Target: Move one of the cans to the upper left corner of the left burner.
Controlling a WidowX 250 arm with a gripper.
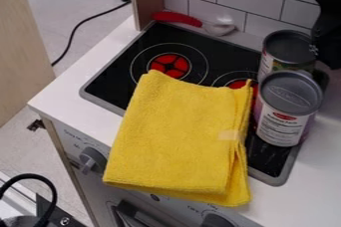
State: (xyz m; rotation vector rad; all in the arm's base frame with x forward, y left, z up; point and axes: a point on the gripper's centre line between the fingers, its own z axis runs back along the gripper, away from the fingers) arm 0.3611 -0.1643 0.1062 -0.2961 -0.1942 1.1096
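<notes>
Grey-topped metal can [287, 116] stood right of the folded yellow cloth [180, 136]; dark-topped metal can [289, 48] behind-right. Black gripper [322, 49] farther right; couldn't tell its grip. I judged a high, level lift clearing the cloth best, then soft lowering at the red-centred left burner [170, 65]'s upper-left corner.
</notes>
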